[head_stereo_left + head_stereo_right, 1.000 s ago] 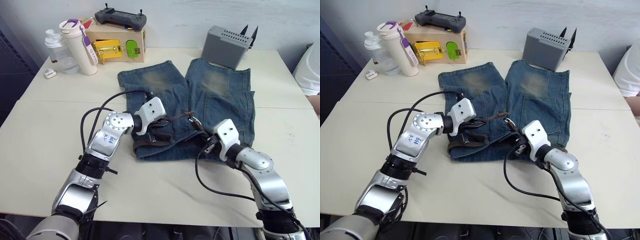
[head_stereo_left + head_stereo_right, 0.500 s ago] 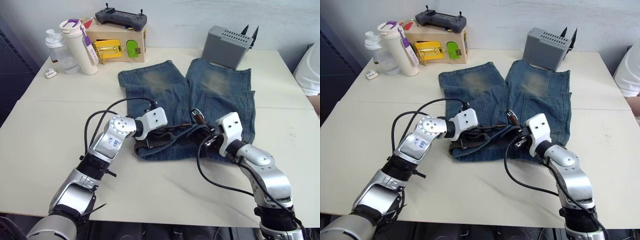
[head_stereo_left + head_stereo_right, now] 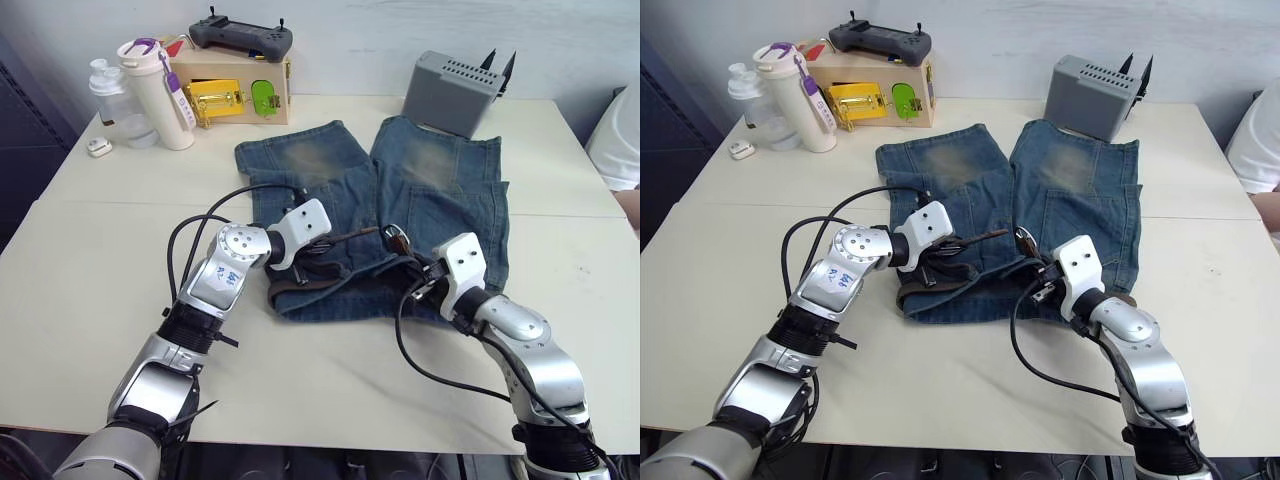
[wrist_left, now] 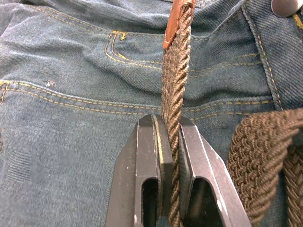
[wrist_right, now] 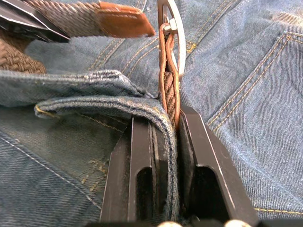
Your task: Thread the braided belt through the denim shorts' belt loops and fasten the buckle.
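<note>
The braided belt (image 3: 318, 268) is seen lying along the waistband at the near edge of the denim shorts (image 3: 400, 190), which are spread flat in the middle of the surface (image 3: 90, 260) with the legs pointing to the far side. The threading is judged to be largely done, since most of the belt's length is gathered at the waistband, though individual belt loops cannot be made out. The fastening is judged to be left: the tan tip (image 5: 124, 20) is held in the air just beside the buckle (image 5: 171, 23) and has not been passed through its frame.

The left claw (image 4: 171, 124) is closed on the woven strap a little behind the tan tip. The right claw (image 5: 165, 124) is closed on the buckle end of the belt, with a fold of denim waistband pinched between its fingers as well.

From the head views the two arms are seen to meet over the waistband, and objects at the far edge are placed: a white bottle (image 3: 158, 92), a box (image 3: 232, 88) with a controller (image 3: 242, 38) on it, and a grey case (image 3: 452, 92). Both grips are hidden there by the wrist housings. The wrist views supply them: the strap clamped edge-on on the left, and on the right the buckle standing upright with the tip pointing toward it.
</note>
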### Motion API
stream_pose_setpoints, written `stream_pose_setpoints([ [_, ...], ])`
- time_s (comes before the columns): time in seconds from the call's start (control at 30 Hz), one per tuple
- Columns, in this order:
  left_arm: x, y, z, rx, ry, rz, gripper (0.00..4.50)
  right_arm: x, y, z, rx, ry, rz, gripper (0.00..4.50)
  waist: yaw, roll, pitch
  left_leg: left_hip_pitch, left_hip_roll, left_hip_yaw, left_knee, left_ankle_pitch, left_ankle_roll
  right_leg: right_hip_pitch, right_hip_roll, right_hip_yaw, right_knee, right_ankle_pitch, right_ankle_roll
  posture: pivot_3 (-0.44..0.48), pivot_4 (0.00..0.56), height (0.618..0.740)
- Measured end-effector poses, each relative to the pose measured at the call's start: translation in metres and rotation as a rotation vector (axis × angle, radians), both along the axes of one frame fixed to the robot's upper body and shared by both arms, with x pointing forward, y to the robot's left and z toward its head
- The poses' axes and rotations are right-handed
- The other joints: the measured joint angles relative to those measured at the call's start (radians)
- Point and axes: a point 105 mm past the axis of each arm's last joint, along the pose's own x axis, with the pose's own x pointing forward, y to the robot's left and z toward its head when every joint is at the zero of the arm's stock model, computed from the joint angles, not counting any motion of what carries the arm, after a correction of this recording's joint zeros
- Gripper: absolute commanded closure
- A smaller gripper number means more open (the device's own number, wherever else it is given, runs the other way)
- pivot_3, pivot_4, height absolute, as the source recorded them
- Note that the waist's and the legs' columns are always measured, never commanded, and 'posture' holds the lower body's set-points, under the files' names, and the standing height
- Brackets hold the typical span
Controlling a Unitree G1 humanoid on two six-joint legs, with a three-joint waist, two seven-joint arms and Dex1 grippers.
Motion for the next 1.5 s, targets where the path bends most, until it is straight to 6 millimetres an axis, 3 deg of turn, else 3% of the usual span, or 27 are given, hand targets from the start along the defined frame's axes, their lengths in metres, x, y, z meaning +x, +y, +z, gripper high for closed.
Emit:
stream_pose_setpoints([
  [0.47,-0.004,-0.013,-0.002,-0.025,0.026,-0.029,4.50,0.002,-0.001,0.002,-0.008,-0.005,0.002,4.49,0.000,0.000,0.000,0.000,0.000,0.000,0.000,0.000,0.000,0.000,0.000,0.000,0.000,0.000,0.000,0.000,0.150,0.735],
  [0.9,-0.006,-0.020,-0.001,-0.041,0.025,-0.040,4.50,-0.001,0.013,-0.004,-0.071,-0.009,0.062,4.49,-0.002,0.000,0.000,0.000,0.000,0.000,0.000,0.000,0.000,0.000,0.000,0.000,0.000,0.000,0.000,0.000,0.150,0.735],
  [1.17,-0.013,-0.040,-0.005,-0.059,0.045,-0.082,4.50,-0.008,0.020,-0.008,-0.346,-0.109,0.173,4.49,0.000,0.000,0.000,0.000,0.000,0.000,0.000,0.000,0.000,0.000,0.000,0.000,-0.001,0.000,0.000,0.000,0.150,0.735],
  [1.33,-0.022,-0.052,-0.020,-0.063,0.086,-0.109,4.50,-0.011,0.019,-0.015,-0.478,-0.119,0.241,4.49,-0.002,0.000,0.000,0.001,0.000,0.001,0.000,0.000,0.000,0.000,0.001,0.000,0.000,0.000,0.000,0.000,0.150,0.735],
  [1.5,-0.021,-0.057,-0.020,-0.078,0.084,-0.101,4.50,-0.016,0.019,-0.009,-0.480,-0.116,0.335,2.22,0.001,0.000,0.000,0.000,0.000,0.000,0.001,0.000,0.000,0.001,0.001,0.000,0.000,0.000,0.000,0.000,0.150,0.735],
])
